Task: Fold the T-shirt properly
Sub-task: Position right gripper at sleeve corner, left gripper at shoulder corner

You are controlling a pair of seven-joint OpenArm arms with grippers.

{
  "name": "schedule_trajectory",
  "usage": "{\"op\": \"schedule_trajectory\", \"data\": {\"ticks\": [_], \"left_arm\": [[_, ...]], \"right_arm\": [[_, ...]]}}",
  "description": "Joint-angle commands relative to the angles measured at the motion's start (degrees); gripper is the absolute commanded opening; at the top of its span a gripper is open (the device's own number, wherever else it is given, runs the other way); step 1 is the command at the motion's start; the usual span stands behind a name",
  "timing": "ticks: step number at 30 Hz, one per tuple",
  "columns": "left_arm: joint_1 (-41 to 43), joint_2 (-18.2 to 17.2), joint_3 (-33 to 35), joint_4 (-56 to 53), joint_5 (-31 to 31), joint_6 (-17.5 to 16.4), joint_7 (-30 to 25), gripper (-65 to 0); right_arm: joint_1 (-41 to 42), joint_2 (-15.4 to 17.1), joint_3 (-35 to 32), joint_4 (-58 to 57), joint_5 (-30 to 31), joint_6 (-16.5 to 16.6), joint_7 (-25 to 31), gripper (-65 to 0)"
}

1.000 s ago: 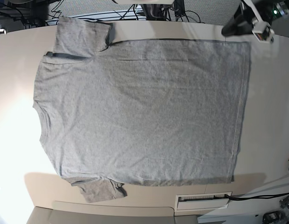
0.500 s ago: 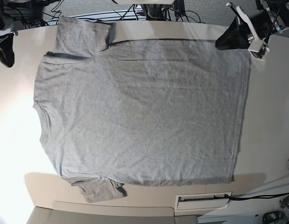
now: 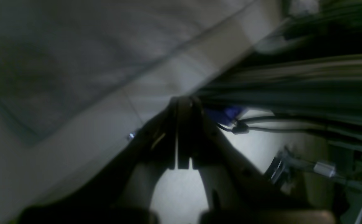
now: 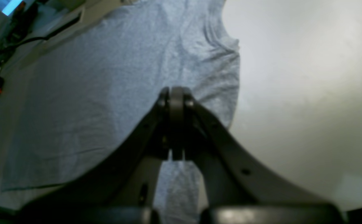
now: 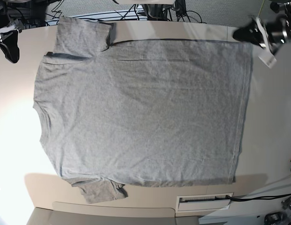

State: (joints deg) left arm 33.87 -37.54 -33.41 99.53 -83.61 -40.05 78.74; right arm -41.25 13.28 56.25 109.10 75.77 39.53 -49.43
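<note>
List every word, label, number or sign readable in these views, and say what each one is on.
None can be read.
T-shirt: the grey side facing up is plain, no lettering shows.
White tag hanging by the left gripper: too small to tell if it is printed.
White slotted panel at the table's near edge: no legible marking.

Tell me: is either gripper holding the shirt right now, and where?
Nothing is held. Both the left gripper and right gripper are shut and empty, off the shirt, which lies flat on the table.
</note>
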Motion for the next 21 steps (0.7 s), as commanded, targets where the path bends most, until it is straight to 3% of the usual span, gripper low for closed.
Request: {"op": "schedule_trajectory", "data": {"ticks": [1, 5, 8, 11, 13, 16, 18, 19, 21], "left_arm": [[-1.0, -1.4, -0.4, -1.3, -1.4, 0.1, -2.1, -65.0], [-2.3, -1.0, -0.4, -8.0, -1.4, 0.1, -11.6, -65.0], [-2.3, 1.5, -0.4, -10.7, 8.0, 0.1, -20.8, -65.0], [-2.4, 4.2, -0.4, -10.9, 12.1, 0.1, -23.3, -64.0], [-2.5, 4.9, -0.4, -10.9, 12.1, 0.1, -23.3, -54.2], [-2.6, 4.4, -0.4, -10.9, 12.1, 0.1, -23.3, -32.3], [-2.6, 3.7, -0.4, -10.9, 12.1, 0.1, -23.3, -27.9], [-2.6, 3.3, -0.4, -10.9, 12.1, 0.1, -23.3, -27.9], [-2.6, 2.9, -0.4, -10.9, 12.1, 0.1, -23.3, -27.9]], "right_arm": [[-0.5, 0.8, 0.7, 0.7, 1.4, 0.5, 1.6, -65.0], [-0.5, -0.4, 0.7, 0.7, 1.1, 0.5, 1.9, -65.0], [-0.5, -2.4, 0.7, 0.7, 0.4, 0.5, 1.9, -65.0], [-0.5, -4.1, 0.7, 0.7, -0.8, 0.5, 3.0, -65.0], [-0.5, -5.2, 0.7, 0.7, -0.9, 0.5, 3.9, -65.0], [-0.1, -7.0, 0.7, 0.7, -4.0, 0.5, 4.5, -65.0], [0.7, -7.4, 0.7, 0.7, -6.4, 0.5, 4.3, -65.0], [1.0, -7.4, 0.7, 0.7, -6.7, 0.5, 4.4, -59.1], [1.6, -7.4, 0.7, 0.7, -6.8, 0.5, 4.5, -35.7]]}}
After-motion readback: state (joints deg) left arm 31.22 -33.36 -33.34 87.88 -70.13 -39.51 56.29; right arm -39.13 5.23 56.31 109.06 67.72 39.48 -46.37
